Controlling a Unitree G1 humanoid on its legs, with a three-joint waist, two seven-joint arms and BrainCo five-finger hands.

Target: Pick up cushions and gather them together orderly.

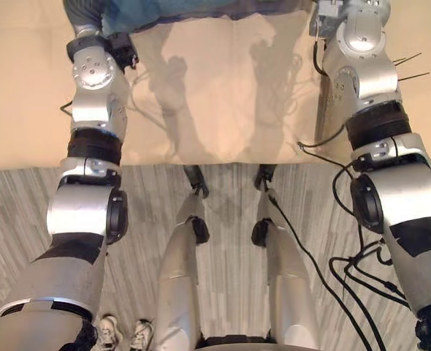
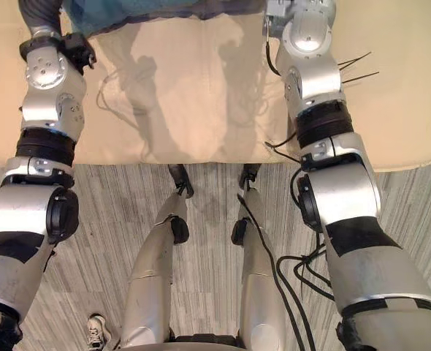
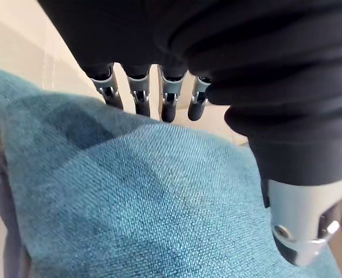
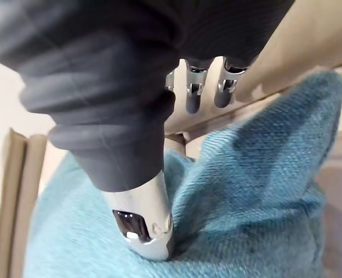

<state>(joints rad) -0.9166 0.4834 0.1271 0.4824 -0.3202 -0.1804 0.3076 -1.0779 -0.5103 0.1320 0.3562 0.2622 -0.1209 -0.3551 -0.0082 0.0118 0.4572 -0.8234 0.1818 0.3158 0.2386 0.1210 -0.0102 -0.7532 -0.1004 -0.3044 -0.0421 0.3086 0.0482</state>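
Observation:
A teal woven cushion point(image 1: 193, 10) lies at the far side of the beige sofa seat point(image 1: 223, 102), between my two outstretched arms. My left hand point(image 3: 298, 229) grips one side of the cushion point(image 3: 136, 197): its thumb lies on the near face and its fingers point(image 3: 139, 95) reach over the edge, with their tips in view just beyond it. My right hand point(image 4: 142, 217) holds the other side of the cushion point(image 4: 258, 191). That thumb presses a dent into the fabric, and its fingers point(image 4: 224, 87) are clear of a raised corner.
The seat's front edge point(image 1: 215, 162) runs across the middle of the eye views, with grey plank floor point(image 1: 230, 219) below it. A person's white shoes point(image 1: 120, 333) stand on the floor at the lower left. A sofa arm or back panel point(image 4: 17, 174) lies beside the cushion.

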